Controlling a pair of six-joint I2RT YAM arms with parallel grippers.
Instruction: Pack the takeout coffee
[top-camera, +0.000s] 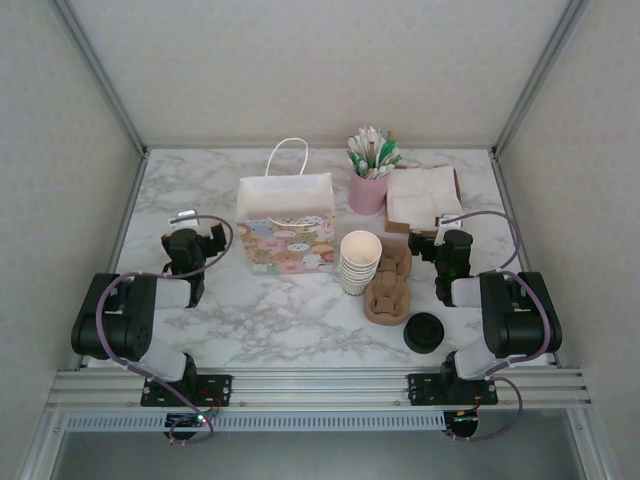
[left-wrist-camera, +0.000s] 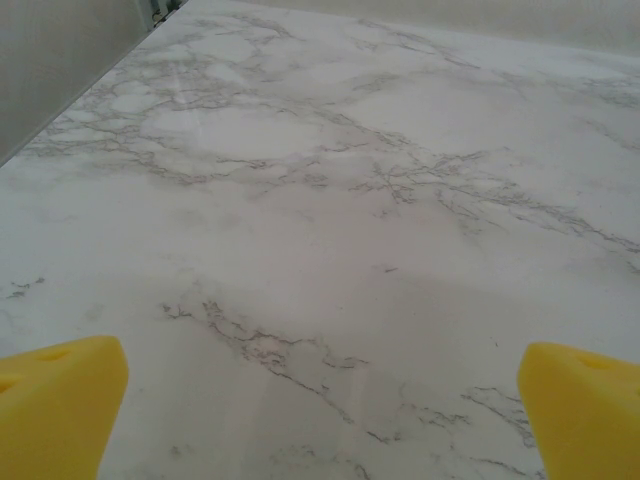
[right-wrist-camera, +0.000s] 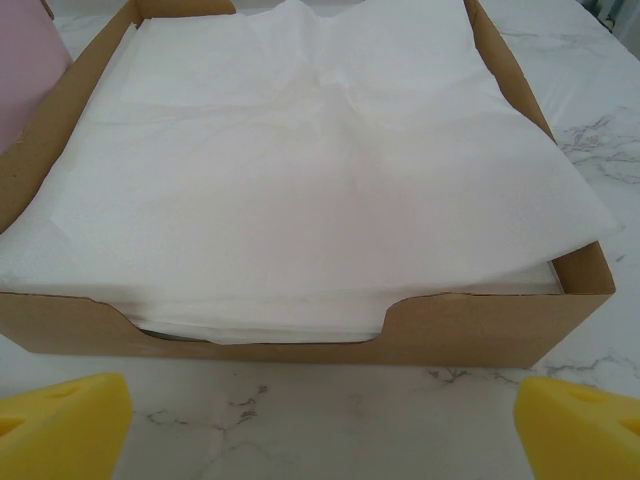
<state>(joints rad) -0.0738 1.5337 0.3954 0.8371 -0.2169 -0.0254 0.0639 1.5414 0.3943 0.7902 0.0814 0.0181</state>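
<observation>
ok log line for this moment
left gripper: open, over table | right gripper: open, facing napkin tray | cup stack, black lid: on table, unheld

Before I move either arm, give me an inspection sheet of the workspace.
Surface: marble table, no spills seen.
Job's things: stack of cream cups upright at centre; black lid loose near the right arm's base; patterned gift bag standing.
Clutter: cardboard carriers beside the stack; pink cup of sticks; napkin tray.
Grippers: left gripper open over bare marble; right gripper open, facing the napkin tray; both hold nothing.
Cables: purple cables looped on the arms, clear of items.
Surroundings: white walls, metal frame posts.
</observation>
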